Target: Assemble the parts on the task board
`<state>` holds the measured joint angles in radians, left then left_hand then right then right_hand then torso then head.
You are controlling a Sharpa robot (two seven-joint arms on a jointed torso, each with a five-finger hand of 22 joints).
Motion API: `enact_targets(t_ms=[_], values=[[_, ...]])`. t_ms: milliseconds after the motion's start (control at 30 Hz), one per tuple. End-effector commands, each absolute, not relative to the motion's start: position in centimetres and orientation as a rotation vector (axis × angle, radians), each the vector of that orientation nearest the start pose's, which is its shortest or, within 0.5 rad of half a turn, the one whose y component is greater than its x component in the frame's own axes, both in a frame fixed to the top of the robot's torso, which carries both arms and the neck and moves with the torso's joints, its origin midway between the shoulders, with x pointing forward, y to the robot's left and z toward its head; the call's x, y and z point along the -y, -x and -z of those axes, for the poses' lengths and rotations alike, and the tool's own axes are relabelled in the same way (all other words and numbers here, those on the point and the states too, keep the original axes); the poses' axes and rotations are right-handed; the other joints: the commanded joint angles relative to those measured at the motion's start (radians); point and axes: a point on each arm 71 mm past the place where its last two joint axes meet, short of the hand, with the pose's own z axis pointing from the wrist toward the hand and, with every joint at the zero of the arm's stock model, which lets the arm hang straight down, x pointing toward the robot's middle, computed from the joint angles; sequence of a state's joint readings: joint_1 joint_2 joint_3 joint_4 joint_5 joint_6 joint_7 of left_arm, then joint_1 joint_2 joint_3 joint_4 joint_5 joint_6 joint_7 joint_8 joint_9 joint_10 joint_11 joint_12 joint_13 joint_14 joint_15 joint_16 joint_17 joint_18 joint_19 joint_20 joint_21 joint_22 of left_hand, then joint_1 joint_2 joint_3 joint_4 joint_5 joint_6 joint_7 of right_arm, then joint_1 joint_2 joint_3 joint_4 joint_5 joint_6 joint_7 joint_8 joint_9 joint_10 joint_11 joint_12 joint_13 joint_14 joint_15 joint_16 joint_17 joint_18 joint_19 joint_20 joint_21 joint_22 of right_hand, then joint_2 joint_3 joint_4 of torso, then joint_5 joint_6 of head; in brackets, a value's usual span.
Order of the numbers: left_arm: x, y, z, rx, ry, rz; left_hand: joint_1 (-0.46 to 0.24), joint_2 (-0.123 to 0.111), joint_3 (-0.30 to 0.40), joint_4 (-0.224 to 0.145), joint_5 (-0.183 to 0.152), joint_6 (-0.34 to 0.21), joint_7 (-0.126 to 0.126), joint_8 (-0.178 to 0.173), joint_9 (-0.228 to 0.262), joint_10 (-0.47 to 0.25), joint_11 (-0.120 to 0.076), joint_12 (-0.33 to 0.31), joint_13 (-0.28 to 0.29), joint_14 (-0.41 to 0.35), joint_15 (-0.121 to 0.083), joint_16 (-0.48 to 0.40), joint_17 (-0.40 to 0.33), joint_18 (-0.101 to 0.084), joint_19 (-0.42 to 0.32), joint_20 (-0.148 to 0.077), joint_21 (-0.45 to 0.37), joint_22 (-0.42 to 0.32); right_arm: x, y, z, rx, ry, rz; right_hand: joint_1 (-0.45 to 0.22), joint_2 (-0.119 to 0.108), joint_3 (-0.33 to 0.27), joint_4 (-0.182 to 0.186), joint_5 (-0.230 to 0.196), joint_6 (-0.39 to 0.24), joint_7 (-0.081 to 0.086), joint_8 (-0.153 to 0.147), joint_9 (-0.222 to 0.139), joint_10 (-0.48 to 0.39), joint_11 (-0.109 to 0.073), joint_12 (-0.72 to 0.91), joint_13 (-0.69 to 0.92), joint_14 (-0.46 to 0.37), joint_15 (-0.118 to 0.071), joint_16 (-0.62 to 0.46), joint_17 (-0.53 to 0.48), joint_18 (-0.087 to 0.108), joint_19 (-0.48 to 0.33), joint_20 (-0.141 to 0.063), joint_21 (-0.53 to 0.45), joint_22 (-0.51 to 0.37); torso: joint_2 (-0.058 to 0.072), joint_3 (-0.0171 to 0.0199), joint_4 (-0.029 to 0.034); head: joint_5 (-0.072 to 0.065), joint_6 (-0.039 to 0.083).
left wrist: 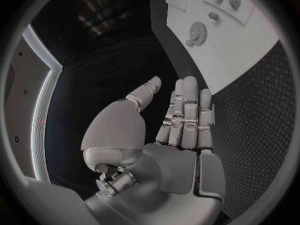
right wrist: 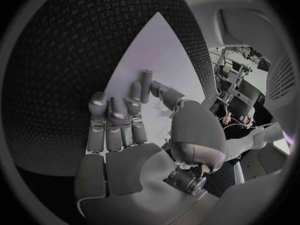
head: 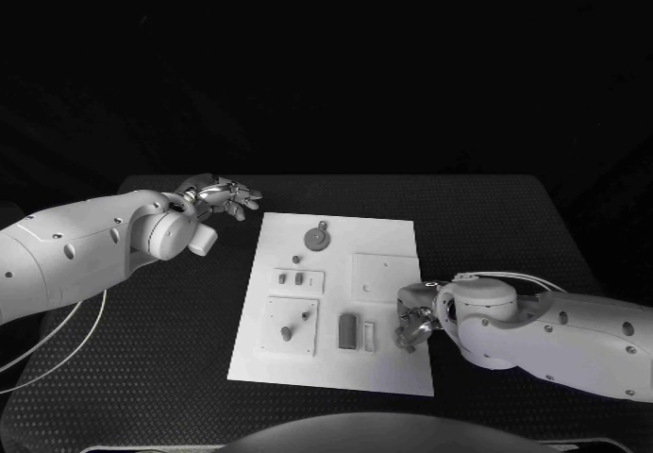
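Observation:
The white task board (head: 394,236) lies in the middle of the black table. On it are a round grey toothed disc (head: 316,238), a small peg (head: 297,259), two small pieces (head: 292,278) in a raised plate, and an upright grey block (head: 348,331). My left hand (head: 225,196) hovers open beyond the board's far left corner, fingers straight (left wrist: 187,115). The disc (left wrist: 199,32) lies ahead of it. My right hand (head: 412,323) is at the board's right edge, fingertips (right wrist: 133,92) well above the white surface. A slim grey shape (right wrist: 145,84) stands beside the thumb; part or finger, unclear.
A plain square plate (head: 385,276) and another plate with a short peg (head: 289,326) also sit on the board. A white cable (head: 61,330) loops below my left arm. Bare black matting (head: 517,236) surrounds the board.

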<state>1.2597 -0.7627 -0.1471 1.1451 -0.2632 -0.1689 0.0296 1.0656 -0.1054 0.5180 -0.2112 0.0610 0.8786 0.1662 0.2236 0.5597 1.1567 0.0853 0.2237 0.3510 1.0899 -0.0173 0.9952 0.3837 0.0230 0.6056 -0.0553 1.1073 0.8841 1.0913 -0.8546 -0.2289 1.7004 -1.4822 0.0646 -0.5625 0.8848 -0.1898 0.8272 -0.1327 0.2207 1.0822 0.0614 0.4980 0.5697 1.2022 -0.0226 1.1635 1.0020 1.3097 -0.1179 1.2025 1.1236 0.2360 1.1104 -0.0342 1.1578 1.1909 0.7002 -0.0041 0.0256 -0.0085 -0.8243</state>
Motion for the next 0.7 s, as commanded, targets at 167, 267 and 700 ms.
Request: enact_targets(t_ms=[167, 267, 700], values=[[-28.5, -54.2, 22.3, -1.794, 1.030, 1.015, -0.006, 0.001, 0.001, 0.007, -0.006, 0.005, 0.004, 0.006, -0.001, -0.009, -0.001, 0.007, 0.002, 0.001, -0.007, -0.006, 0.002, 0.002, -0.008, -0.065, 0.004, -0.002, 19.1, -37.3, 32.1, -2.462, 0.090, -0.301, 0.019, 0.074, 0.090, -0.092, 0.030, -0.020, 0.031, -0.226, -0.044, 0.003, 0.004, -0.001, 0.001, 0.007, 0.002, -0.004, -0.001, 0.026, 0.007, 0.008, 0.011, -0.001, 0.000, 0.0004, -0.0005, 0.001, 0.000], [-28.5, -54.2, 22.3, -1.795, 1.030, 1.015, -0.006, 0.001, 0.001, 0.007, -0.006, 0.005, 0.004, 0.006, -0.001, -0.009, -0.001, 0.007, 0.002, 0.002, -0.007, -0.006, 0.002, 0.002, -0.008, -0.065, 0.004, -0.002, 19.1, -37.7, 31.7, -2.457, 0.009, -0.325, 0.012, 0.075, 0.092, -0.098, 0.038, -0.017, 0.030, -0.225, -0.045, 0.006, 0.003, -0.001, 0.000, 0.009, 0.001, -0.004, -0.001, 0.026, 0.009, 0.007, 0.011, -0.003, 0.000, 0.0002, -0.0005, 0.002, 0.001], [-28.4, -54.2, 22.3, -1.798, 1.026, 1.013, -0.005, 0.001, 0.001, 0.006, -0.006, 0.005, 0.004, 0.007, -0.001, -0.009, -0.001, 0.008, 0.002, 0.002, -0.007, -0.006, 0.002, 0.002, -0.009, -0.066, 0.005, -0.002, 18.7, -38.1, 31.0, -2.520, -0.437, -0.462, -0.018, 0.062, 0.068, -0.109, 0.061, -0.004, 0.025, -0.219, -0.049, 0.009, -0.001, -0.003, -0.001, 0.012, -0.002, -0.007, -0.003, 0.026, 0.016, 0.006, 0.013, -0.009, 0.000, -0.0009, 0.0003, 0.002, 0.000]])
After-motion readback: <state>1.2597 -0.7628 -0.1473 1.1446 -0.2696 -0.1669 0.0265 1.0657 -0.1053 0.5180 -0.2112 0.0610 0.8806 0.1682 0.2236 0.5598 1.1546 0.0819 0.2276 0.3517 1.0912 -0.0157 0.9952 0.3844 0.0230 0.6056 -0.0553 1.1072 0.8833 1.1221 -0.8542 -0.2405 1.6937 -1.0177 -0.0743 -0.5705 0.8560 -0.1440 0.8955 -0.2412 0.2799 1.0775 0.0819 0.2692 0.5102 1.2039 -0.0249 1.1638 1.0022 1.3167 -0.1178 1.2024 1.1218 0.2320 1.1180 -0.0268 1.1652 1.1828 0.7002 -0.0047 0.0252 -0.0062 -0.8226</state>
